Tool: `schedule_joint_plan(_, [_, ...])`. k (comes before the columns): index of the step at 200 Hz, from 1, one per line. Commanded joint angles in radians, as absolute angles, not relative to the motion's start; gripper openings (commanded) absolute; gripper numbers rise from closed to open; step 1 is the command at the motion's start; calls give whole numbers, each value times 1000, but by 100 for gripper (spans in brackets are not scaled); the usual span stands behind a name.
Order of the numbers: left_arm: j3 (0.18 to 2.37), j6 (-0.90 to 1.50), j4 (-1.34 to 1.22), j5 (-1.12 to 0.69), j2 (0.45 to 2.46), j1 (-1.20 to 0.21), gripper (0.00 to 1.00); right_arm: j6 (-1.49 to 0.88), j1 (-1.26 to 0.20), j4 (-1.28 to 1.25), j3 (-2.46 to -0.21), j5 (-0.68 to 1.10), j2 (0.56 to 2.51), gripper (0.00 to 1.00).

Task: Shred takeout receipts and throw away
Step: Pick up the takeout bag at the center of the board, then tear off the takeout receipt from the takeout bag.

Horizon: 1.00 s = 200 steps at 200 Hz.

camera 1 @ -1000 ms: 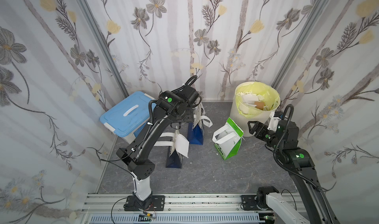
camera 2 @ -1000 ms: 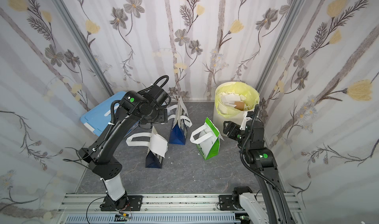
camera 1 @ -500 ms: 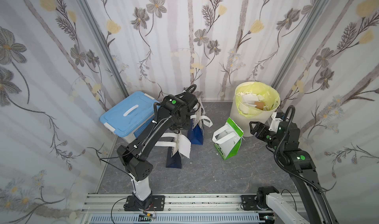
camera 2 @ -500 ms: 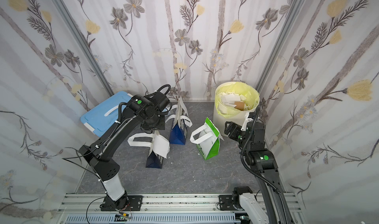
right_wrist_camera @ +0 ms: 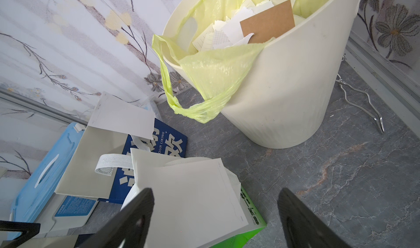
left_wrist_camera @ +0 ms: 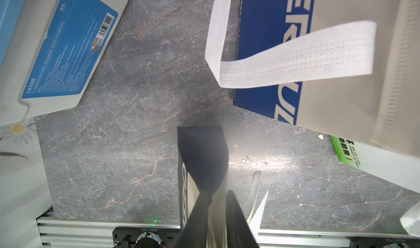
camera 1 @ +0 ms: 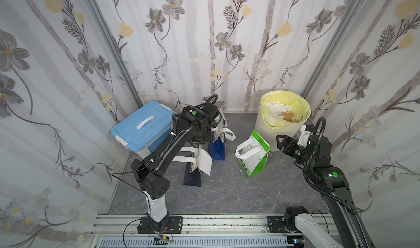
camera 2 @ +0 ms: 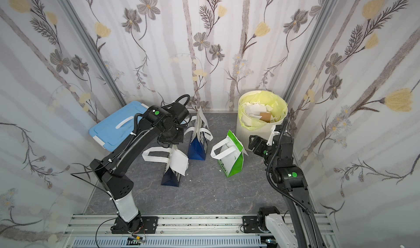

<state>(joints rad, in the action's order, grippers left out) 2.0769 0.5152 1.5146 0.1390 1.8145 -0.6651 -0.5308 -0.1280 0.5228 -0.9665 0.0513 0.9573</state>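
Left jaws narrow, pinching top of creased navy bag (camera 1: pixel 192 178), floppy white receipt (camera 1: pixel 205 164) beside; right jaws wide.

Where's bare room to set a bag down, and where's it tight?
Widest bare patch: grey marble surface between the front rail and the near dark blue bag and green-and-white bag. A smaller gap lies between the far dark blue bag and waste bin. Crowded: blue storage box to both blue bags, under the left arm.

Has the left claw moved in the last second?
Yes. The left claw has shifted away from the blue box, toward the near dark blue bag.
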Motion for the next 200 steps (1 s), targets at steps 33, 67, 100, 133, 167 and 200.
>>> schedule_joint_plan(33, [2120,492,1546,170,1821,-664,0,-536,-133,527,-994,48,962,84])
schedule_joint_plan(67, [2269,505,1611,236,1821,-690,0,-490,-186,511,-1071,91,986,82])
schedule_joint_plan(100, [2324,548,1648,251,1779,-698,0,-428,-336,465,-1165,178,1042,79])
schedule_joint_plan(133, [2265,638,1601,228,1677,-703,0,-349,-594,424,-1267,245,1108,78])
schedule_joint_plan(167, [2151,780,1549,215,1563,-703,0,-84,-956,372,-1250,0,1155,80])
schedule_joint_plan(200, [2029,851,1498,228,1470,-701,0,-37,-1082,257,-1198,-69,1199,81])
